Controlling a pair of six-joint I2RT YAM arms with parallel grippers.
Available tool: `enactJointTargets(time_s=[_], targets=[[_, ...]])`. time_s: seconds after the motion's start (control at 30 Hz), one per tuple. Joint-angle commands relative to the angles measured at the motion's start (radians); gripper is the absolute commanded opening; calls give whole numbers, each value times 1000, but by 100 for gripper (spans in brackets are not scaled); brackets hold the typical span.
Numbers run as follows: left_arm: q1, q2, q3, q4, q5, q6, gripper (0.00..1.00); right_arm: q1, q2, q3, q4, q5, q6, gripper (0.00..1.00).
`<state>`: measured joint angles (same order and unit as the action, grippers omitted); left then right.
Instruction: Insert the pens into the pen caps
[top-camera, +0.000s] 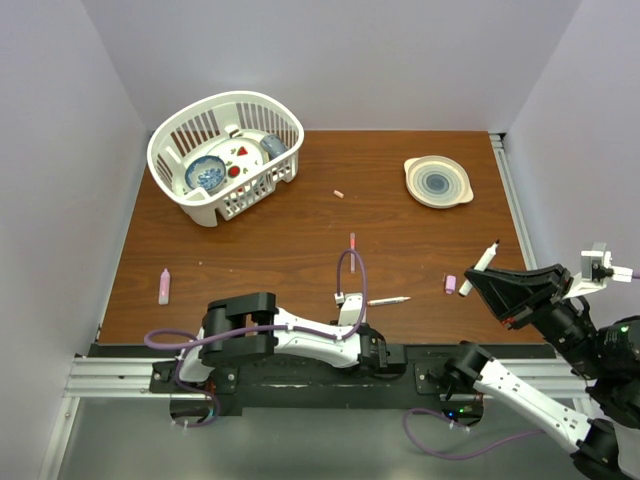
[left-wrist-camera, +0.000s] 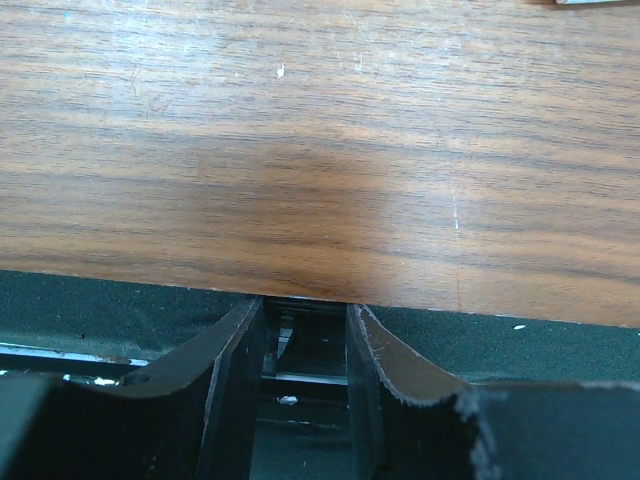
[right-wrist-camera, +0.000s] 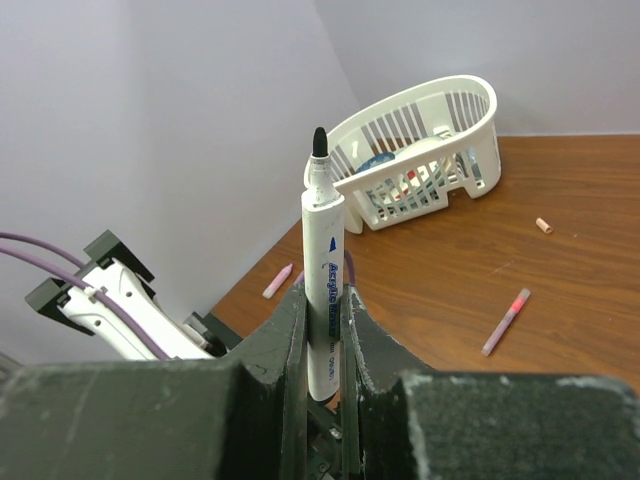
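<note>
Pen (right-wrist-camera: 324, 270) pinched in right hand (right-wrist-camera: 322, 305), grip clear only from wrist; left hand (left-wrist-camera: 305, 303) narrowly parted, empty.

White-black arms (top-camera: 310, 335), purple cables (top-camera: 160, 341), black jaws.

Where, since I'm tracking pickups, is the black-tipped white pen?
On the right in the top view, the white pen is held in the right gripper, near a pink cap.

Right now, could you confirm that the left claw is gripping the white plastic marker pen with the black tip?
Not quite: it is the right claw that is gripping the white plastic marker pen with the black tip, as the right wrist view shows; the left claw holds nothing.
</note>
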<state>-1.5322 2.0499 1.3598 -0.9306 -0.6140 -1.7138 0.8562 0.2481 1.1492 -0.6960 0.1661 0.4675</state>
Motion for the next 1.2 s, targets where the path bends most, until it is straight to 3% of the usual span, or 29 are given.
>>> enactJointTargets(time_s=[0.0,0.43,0.8,0.97,1.03,1.17], targets=[[27,56,-8,4,-30,-35,26,0,-3,29,3,6,-12,0],[-48,38,165,-198,-124,-8,15,0,36,41,16,-20,0,0],[-39,-112,104,-174,-167,71,15,0,63,-2,64,-40,16,0],[58,-266,-36,-16,-132,325,15,0,77,-19,82,-46,23,0],[127,-359,-132,128,-103,496,16,0,86,-23,90,-46,25,0],[276,-513,-266,335,61,791,16,0,97,-40,99,-42,20,0]])
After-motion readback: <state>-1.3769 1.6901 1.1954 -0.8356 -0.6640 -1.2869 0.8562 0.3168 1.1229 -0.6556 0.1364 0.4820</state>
